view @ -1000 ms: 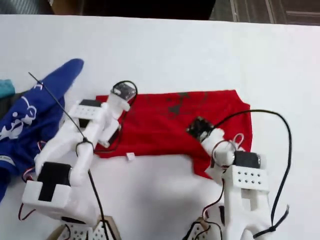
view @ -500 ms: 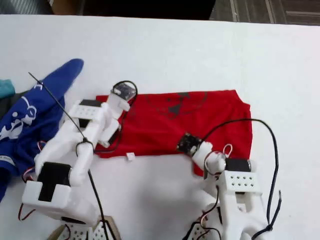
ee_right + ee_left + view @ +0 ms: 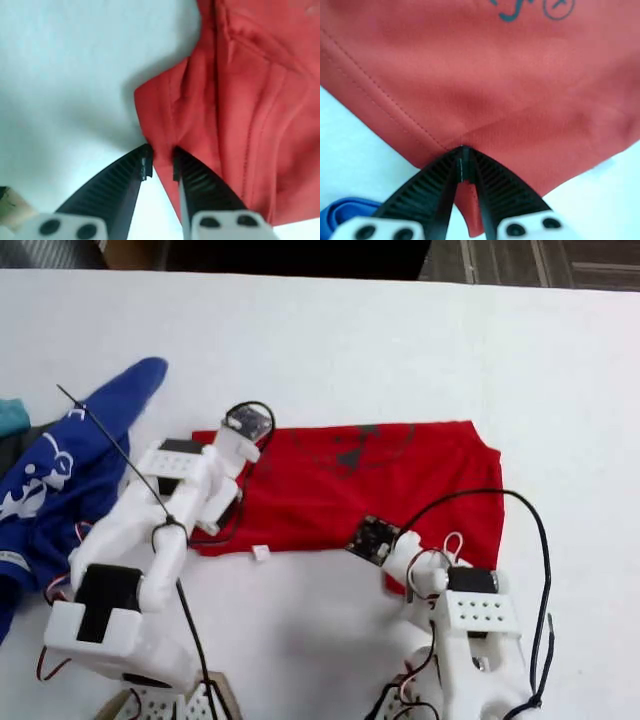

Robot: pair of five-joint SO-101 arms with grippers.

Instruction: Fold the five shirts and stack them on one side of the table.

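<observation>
A red shirt (image 3: pixel 340 490) lies flat across the middle of the white table (image 3: pixel 400 350), partly folded, with a dark print near its far edge. My left gripper (image 3: pixel 462 167) is shut on the red shirt (image 3: pixel 510 85) at its left hem. My right gripper (image 3: pixel 161 167) is a little open at a bunched corner of the red shirt (image 3: pixel 250 110) at the near right side. In the high view the left arm (image 3: pixel 160 530) reaches to the shirt's left edge and the right arm (image 3: pixel 450 600) stands at its near right corner.
A blue shirt (image 3: pixel 70 460) with white print lies crumpled at the left edge, with a bit of teal cloth (image 3: pixel 12 416) beside it. Black cables (image 3: pixel 540 540) loop off the right arm. A small white tag (image 3: pixel 261 553) lies by the shirt's near hem.
The right arm has pulled back toward the near edge and a little left, drawing the red shirt's near right corner with it. The left arm has stayed still.
</observation>
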